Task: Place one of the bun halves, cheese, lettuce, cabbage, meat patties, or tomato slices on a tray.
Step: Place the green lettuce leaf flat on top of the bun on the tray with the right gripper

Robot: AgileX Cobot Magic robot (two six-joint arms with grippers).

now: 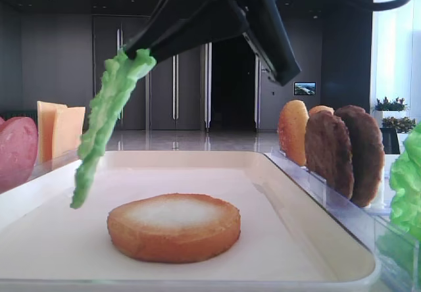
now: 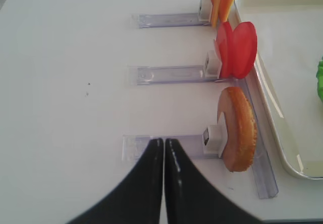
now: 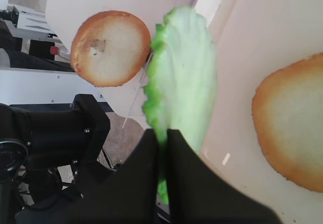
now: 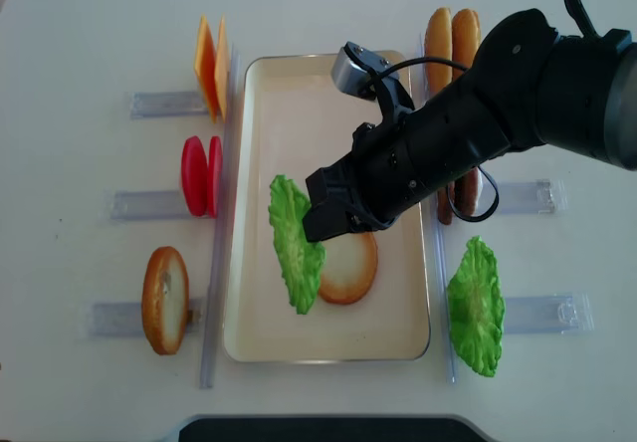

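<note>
Green floppy lettuce dangled from the right gripper, jaws clamped on it, above the tray beside the bun; it could've flopped off-centre, missing the bun

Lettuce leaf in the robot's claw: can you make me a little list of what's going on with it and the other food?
held: lettuce, pinched by the right gripper
lettuce position: hanging above the tray, beside the bun
on tray: one bun half, pale face up
left gripper: shut, empty, over the table
left racks: cheese, tomato slices, a bun
right racks: buns, meat patties, spare lettuce
</note>
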